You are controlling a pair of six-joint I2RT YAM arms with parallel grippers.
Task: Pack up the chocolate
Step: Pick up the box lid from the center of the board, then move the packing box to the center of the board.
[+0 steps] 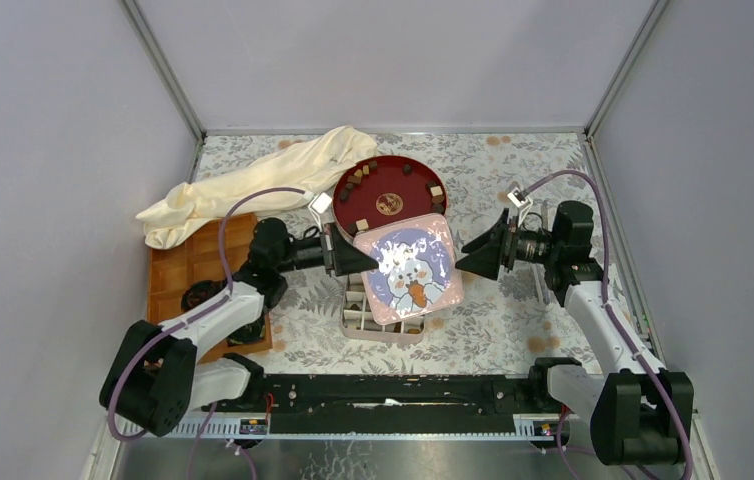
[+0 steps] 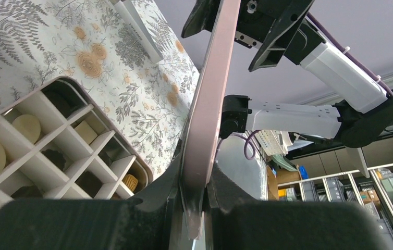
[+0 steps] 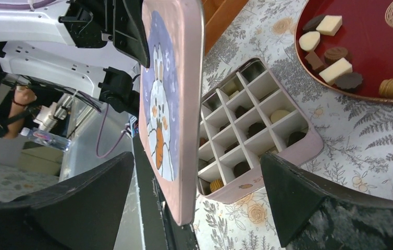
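Observation:
A pink box lid (image 1: 413,268) with a bunny picture hangs tilted over the pink divided box (image 1: 383,330). My left gripper (image 1: 353,255) is shut on the lid's left edge; in the left wrist view (image 2: 199,198) the lid (image 2: 207,120) is clamped between the pads. My right gripper (image 1: 473,258) is open at the lid's right edge; in the right wrist view (image 3: 194,156) the lid (image 3: 171,104) stands between the spread fingers, touching neither. Chocolates (image 3: 257,127) fill several cells of the box (image 3: 288,161). More chocolates (image 1: 353,185) lie on the red round tray (image 1: 408,190).
A cream cloth (image 1: 253,185) lies at the back left, touching the red tray. A brown wooden tray (image 1: 188,265) with dark coiled items (image 1: 198,297) sits at the left under my left arm. A black rail (image 1: 383,390) runs along the near edge.

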